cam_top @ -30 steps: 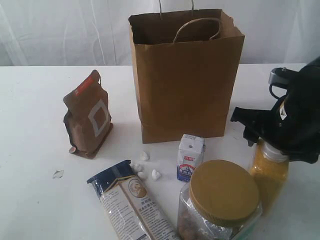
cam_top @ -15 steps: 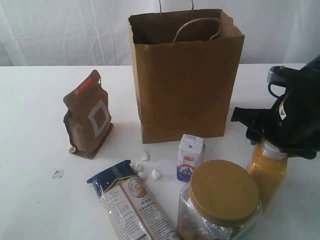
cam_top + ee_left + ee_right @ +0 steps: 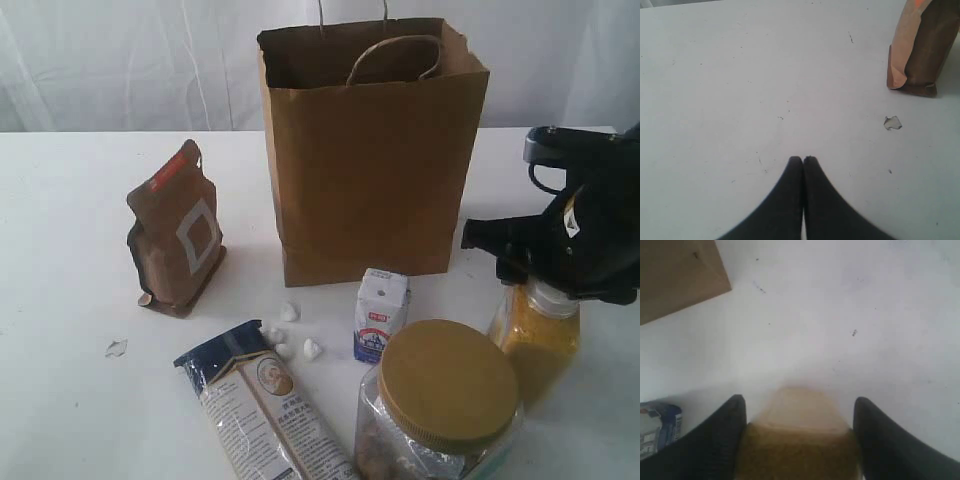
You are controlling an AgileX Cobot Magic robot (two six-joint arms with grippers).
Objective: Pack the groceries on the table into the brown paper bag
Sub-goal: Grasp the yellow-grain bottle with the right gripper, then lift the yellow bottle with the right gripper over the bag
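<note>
Lumps (image 3: 290, 311) x4; 1 ea: pouch (image 3: 178, 240), noodle pkt (image 3: 265, 410), carton (image 3: 380, 315), jar (image 3: 445, 395), bottle (image 3: 538, 345), bag (image 3: 370, 170).

Paper bag (image 3: 370, 150) at the back, pouch (image 3: 178, 235) to its left, carton (image 3: 380, 315) just in front, jar (image 3: 440, 400) nearest, bottle (image 3: 535, 340) right beside it

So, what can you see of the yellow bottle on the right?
The yellow bottle looks like clear plastic filled with yellow powder, with a pale neck on top. It is upright at the right of the table, beside the tan-lidded jar, which hides its lower left corner. The right tool is closed around its upper part, one finger pressing each side. Whether its base rests on the table I cannot tell.
</note>
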